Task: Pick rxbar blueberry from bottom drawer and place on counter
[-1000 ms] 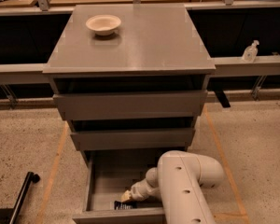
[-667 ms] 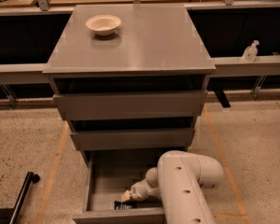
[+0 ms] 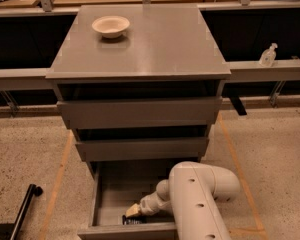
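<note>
Landmark for all positions: the grey drawer cabinet (image 3: pixel 140 113).

1. Far left of the cabinet, low on the speckled floor (image 3: pixel 20 149), lies a black rod (image 3: pixel 25 209), well apart from the cabinet.
2. An orange tape line (image 3: pixel 60 169) runs along the floor just beside the cabinet's left side.
3. The bench (image 3: pixel 160 49) forms the cabinet's top. A pale bowl (image 3: pixel 110 26) stands upright on its rear left part.
4. Below the bench are the top drawer (image 3: pixel 140 115) and the middle drawer (image 3: pixel 142 149), each with a dark gap above its front.
5. The bottom drawer (image 3: pixel 112 191), lowest in the cabinet, is pulled out toward the camera with its interior exposed.
6. The rxbar blueberry (image 3: pixel 131 220) lies inside the bottom drawer, near the drawer's front wall and roughly midway across it. It reads as a small dark wrapper with pale markings.
7. The gripper (image 3: pixel 133 211) is inside the same drawer, directly over the bar and at or very near it. Whether it is gripping the bar cannot be determined.
8. The white arm (image 3: pixel 200 199) reaches into the drawer from the cabinet's front right, covering the drawer's right portion.
9. Right of the cabinet, a clear bottle (image 3: pixel 268 55) stands on a grey ledge (image 3: pixel 290 69), well apart from the bench.
</note>
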Controlling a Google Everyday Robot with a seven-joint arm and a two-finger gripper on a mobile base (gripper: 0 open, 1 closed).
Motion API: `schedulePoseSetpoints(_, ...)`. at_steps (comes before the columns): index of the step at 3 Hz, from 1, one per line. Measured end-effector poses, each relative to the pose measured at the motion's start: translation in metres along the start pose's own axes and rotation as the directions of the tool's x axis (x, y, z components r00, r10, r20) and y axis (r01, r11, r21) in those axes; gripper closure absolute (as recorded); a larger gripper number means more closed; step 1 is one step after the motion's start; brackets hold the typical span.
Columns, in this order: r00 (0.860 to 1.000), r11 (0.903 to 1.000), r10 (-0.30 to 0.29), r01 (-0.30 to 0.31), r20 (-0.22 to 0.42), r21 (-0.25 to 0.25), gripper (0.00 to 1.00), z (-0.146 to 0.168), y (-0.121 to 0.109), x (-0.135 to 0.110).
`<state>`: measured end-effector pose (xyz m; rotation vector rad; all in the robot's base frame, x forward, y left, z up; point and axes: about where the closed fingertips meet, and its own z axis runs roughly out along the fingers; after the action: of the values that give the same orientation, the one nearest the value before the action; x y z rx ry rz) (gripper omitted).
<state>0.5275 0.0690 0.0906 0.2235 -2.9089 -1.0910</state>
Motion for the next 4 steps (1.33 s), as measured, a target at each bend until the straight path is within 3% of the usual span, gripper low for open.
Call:
schedulePoseSetpoints(1, 1.000, 1.0000, 0.000, 0.000, 0.000, 0.000, 0.00, -0.005, 0.004, 0.000)
schedulePoseSetpoints(4, 1.000, 1.0000, 0.000, 0.000, 0.000, 0.001, 0.00, -0.016, 0.014, 0.000)
